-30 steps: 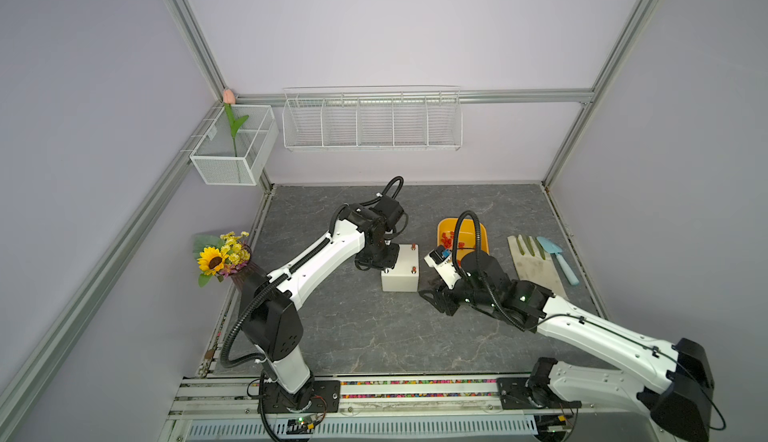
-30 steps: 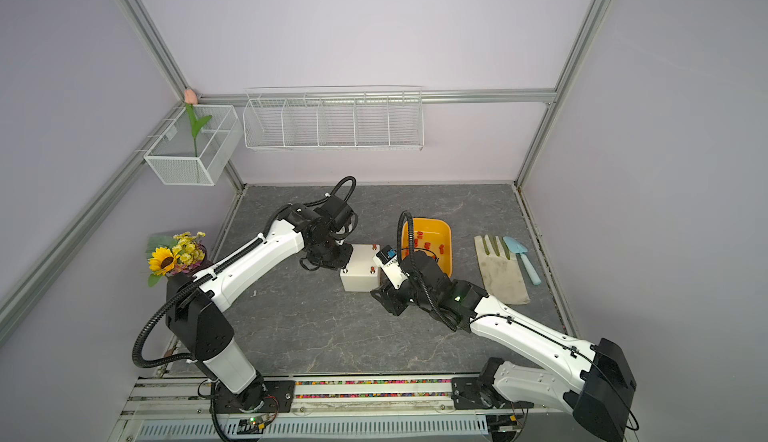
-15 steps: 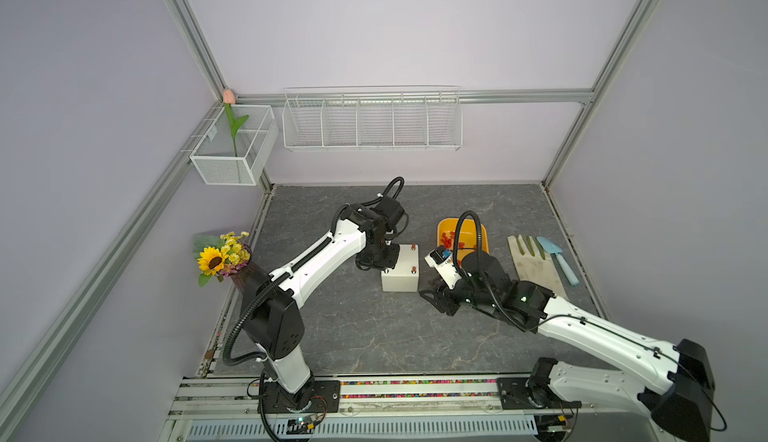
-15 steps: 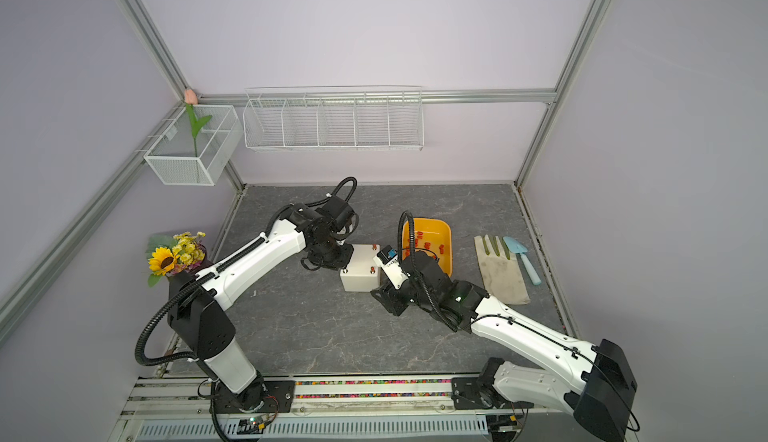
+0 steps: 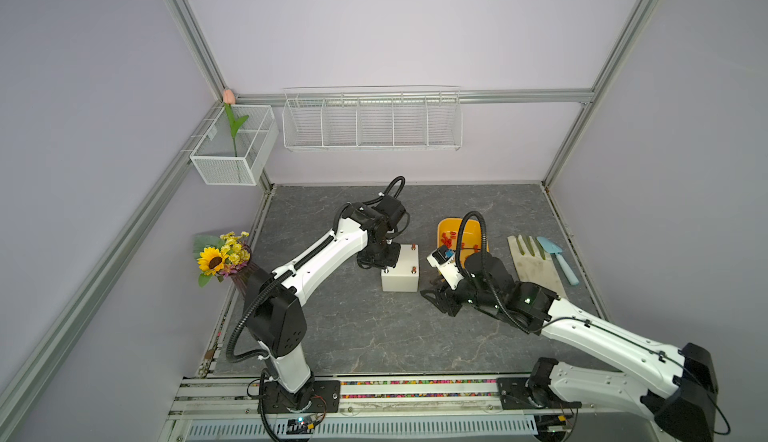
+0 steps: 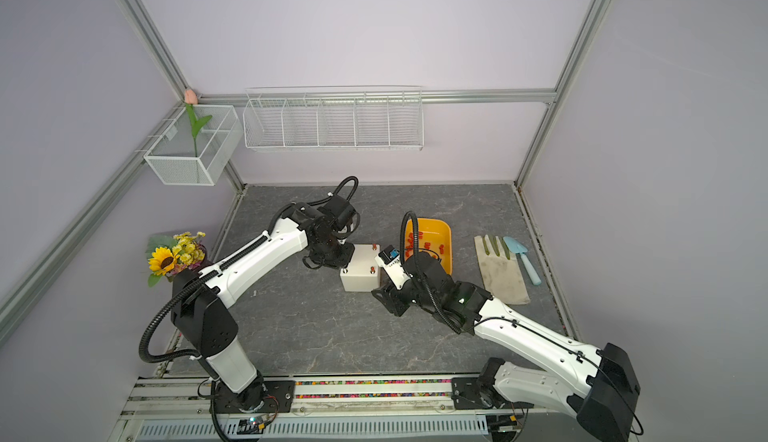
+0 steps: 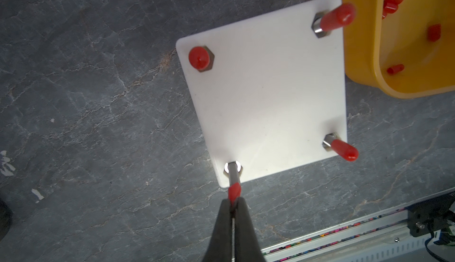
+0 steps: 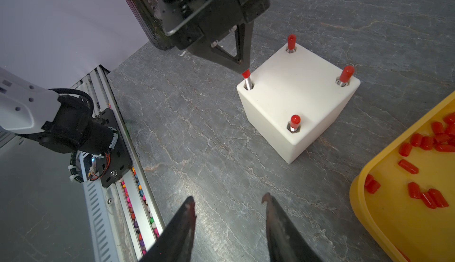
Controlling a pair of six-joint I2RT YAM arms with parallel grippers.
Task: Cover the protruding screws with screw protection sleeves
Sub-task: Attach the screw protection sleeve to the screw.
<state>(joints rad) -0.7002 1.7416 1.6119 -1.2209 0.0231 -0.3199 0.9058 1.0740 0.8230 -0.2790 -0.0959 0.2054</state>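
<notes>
L gripper (image 7: 233, 203) pinches a sleeve (image 7: 234, 191) up top so it slips on the last bare screw (image 7: 232, 174); R gripper (image 8: 229, 204) sits spread & empty, prob keeping clear.

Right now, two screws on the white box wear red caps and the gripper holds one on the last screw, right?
No, three screws on the white box wear red caps, as the left wrist view shows; the rest is right.

No writing, label, brand, number or sign can be read on anything in view.
</notes>
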